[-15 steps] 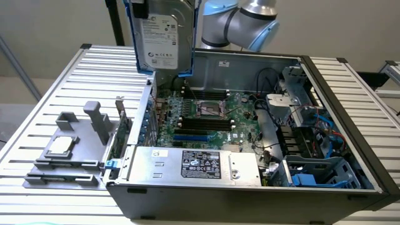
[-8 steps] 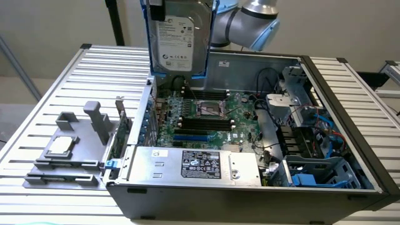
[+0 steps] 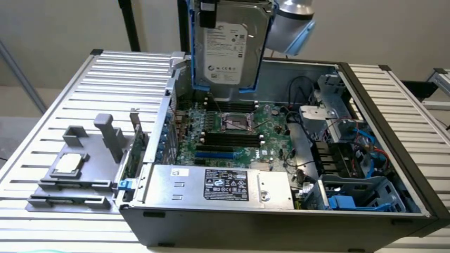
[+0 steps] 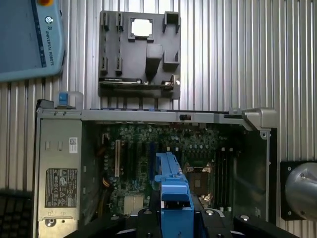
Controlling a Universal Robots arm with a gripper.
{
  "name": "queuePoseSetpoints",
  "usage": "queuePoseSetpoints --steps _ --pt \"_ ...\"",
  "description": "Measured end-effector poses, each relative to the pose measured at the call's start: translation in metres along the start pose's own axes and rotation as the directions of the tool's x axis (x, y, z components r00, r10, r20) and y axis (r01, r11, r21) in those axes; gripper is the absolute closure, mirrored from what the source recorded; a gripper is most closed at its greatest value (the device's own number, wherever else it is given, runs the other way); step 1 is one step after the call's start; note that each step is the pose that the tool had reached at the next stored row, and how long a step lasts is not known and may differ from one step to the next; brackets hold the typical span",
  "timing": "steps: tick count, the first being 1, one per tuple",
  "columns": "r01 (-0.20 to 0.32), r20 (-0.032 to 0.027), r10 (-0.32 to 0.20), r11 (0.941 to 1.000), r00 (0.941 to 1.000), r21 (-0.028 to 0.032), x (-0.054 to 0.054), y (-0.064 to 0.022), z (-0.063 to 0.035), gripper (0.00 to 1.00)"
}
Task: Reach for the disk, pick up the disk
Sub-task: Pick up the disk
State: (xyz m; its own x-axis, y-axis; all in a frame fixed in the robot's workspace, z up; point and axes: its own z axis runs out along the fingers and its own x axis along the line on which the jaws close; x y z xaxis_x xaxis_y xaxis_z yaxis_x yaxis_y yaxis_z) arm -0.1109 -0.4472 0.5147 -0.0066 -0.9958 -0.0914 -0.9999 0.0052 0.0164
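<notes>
Disk: hangs upright at upper centre of the exterior view, white label facing the camera, blue frame down both long edges. Clear of the case, well above the motherboard.
Disk, wrist view: seen edge-on as a blue frame rising at lower centre of the frame, board behind it.
Gripper: at top edge of the exterior view; jaws clamped on the disk's upper end, a black finger lapping the top left corner of the label.
Reach: done, by my reading.
Pick-up: done as far as shows; disk is off any support, carried only by the gripper.
Left to do: nothing visible of the stated task.
Case: open, lid off, power supply at lower centre, blue drive bay at lower right.
Tray: grey holder on the slatted table at left, small square chip sitting in it, untouched.
Pendant: upper left of the wrist view.
</notes>
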Motion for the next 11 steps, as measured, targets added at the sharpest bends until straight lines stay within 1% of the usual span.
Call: queuePoseSetpoints --steps 6,11 --pt "0.000 0.0050 0.000 1.0000 1.0000 -0.0001 0.009 -0.0273 -0.0028 0.67" --pt "0.000 0.0090 0.000 1.0000 1.0000 0.0000 0.018 -0.0483 -0.0053 0.67"
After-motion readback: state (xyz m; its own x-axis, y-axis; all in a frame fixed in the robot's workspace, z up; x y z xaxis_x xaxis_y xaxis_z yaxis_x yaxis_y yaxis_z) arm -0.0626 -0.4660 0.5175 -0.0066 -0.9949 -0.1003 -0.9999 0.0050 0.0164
